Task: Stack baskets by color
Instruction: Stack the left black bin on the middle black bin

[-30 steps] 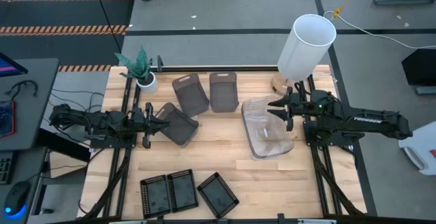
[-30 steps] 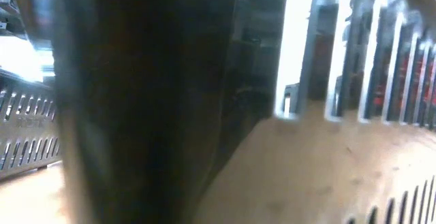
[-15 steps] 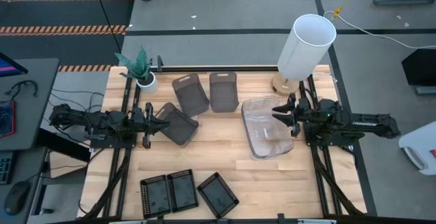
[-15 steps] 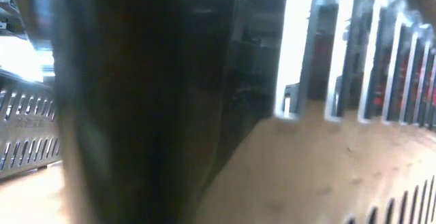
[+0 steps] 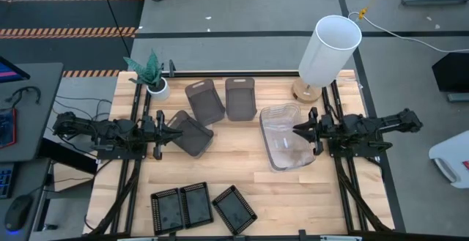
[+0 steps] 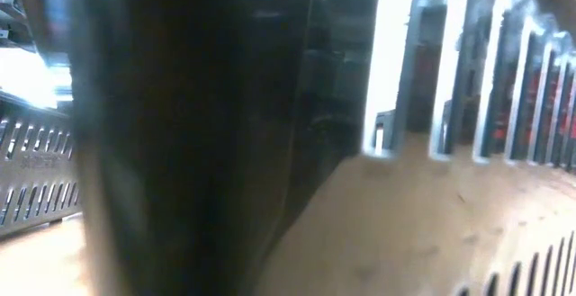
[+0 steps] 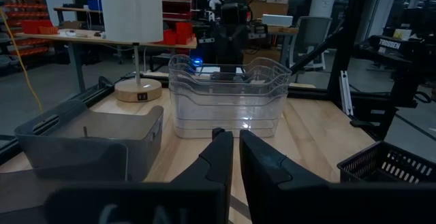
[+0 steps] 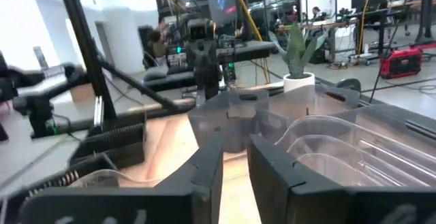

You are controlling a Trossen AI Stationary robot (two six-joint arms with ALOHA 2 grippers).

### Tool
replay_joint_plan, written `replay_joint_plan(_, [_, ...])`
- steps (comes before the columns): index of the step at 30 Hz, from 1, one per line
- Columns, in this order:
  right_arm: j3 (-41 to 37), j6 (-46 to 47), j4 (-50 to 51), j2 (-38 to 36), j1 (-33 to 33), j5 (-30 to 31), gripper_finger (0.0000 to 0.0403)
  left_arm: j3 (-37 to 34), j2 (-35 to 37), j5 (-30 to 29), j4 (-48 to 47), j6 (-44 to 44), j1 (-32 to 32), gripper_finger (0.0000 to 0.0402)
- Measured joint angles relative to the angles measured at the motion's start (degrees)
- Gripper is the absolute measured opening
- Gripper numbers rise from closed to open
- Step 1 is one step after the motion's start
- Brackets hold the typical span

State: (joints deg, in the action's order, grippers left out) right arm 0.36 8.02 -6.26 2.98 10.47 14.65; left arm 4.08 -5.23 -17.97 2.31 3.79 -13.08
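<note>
From where I stand, the clear baskets [image 5: 287, 137] sit nested as one stack at about three o'clock from the table's [image 5: 242, 169] middle. The right gripper [image 5: 300, 129] hovers over the stack's three o'clock rim, its fingers a narrow gap apart and holding nothing. The three grey baskets [image 5: 205, 100] lie between ten and twelve o'clock, two side by side near the far edge. The left gripper [image 5: 164, 130] sits at the nine o'clock rim of the third [image 5: 193, 133], though I cannot tell whether it grips it. The black mesh baskets [image 5: 182, 206] lie at seven o'clock, near the front edge.

These look like light, thin, fairly stiff plastic, probably slick, so I would pinch a rim wall. The white cylinder [image 5: 329, 49] crowds one o'clock and the plant pot [image 5: 157, 87] ten o'clock. The centre offers open room.
</note>
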Motion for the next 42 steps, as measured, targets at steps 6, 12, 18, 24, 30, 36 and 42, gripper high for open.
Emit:
replay_joint_plan(6, [0.0, -0.6, -1.2, -0.2, 0.9, -2.9, 0.0042, 0.0, 0.0, 0.0, 0.0, 0.0, 0.0, 0.0031])
replay_joint_plan(12, [0.0, 1.2, -1.0, -0.2, 0.9, -3.8, 0.0022, 0.0, 0.0, 0.0, 0.0, 0.0, 0.0, 0.0026])
replay_joint_plan(18, [0.0, 0.9, -1.0, -0.2, 0.8, -3.8, 0.002, 0.0, 0.0, 0.0, 0.0, 0.0, 0.0, 0.0033])
replay_joint_plan(24, [0.0, 0.8, -1.0, -0.2, 0.8, -3.8, 0.002, 0.0, 0.0, 0.0, 0.0, 0.0, 0.0, 0.0035])
replay_joint_plan(30, [0.0, 0.8, -1.0, -0.2, 0.8, -3.8, 0.002, 0.0, 0.0, 0.0, 0.0, 0.0, 0.0, 0.0028])
replay_joint_plan(36, [0.0, 0.8, -1.0, -0.2, 0.8, -3.8, 0.002, 0.0, 0.0, 0.0, 0.1, 5.2, 0.0, 0.0035])
replay_joint_plan(42, [0.0, 0.8, -1.0, -0.2, 0.8, -3.9, 0.0022, 0.0, 0.0, -1.4, 2.3, 19.9, 0.1, 0.003])
